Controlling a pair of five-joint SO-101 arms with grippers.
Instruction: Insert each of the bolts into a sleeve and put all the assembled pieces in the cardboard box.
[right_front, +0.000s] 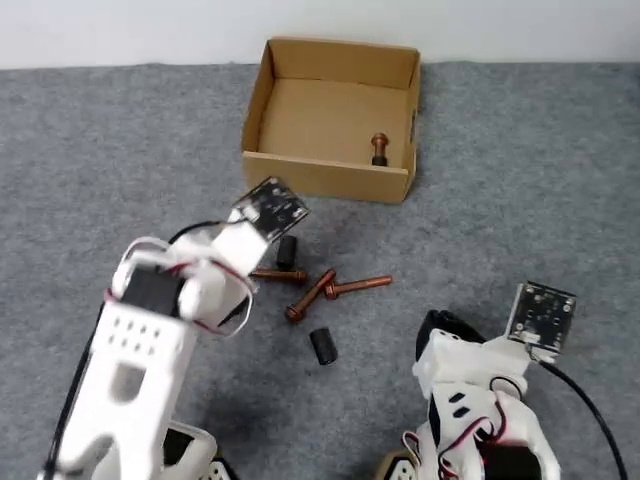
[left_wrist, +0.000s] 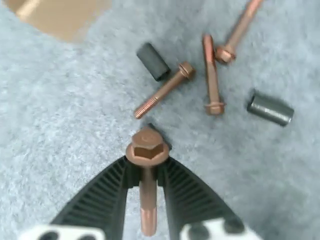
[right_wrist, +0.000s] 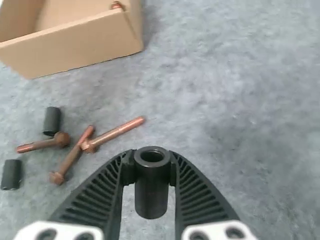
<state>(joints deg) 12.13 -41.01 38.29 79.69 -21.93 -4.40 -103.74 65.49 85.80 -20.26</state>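
Grey carpet (right_front: 520, 180) on the table, white wall behind. Left gripper (left_wrist: 148, 165) is clamped on a bolt (left_wrist: 147, 150), the hex head sitting at the tips and the shank pinched between the ribbed jaws. Right gripper (right_wrist: 151, 167) is clamped on a black sleeve (right_wrist: 151, 192), its open bore facing out past the tips. On the carpet near the left gripper lie three loose bolts (left_wrist: 165, 91), two of them touching head to thread end, with two spare sleeves (left_wrist: 153, 61), one just beside a bolt head and one apart. Farther off stands the box (right_front: 330, 182), holding one assembled piece (right_front: 379, 150) near its right wall. Judgement: bolts and sleeves are stiff, smooth and dense for their size. Round bodies may roll on the carpet or pivot in the jaws, so grip mid-shank, or mid-barrel on a sleeve, leaving thread end and bore free. Alignment looks tight, and a tilted bolt would likely jam.
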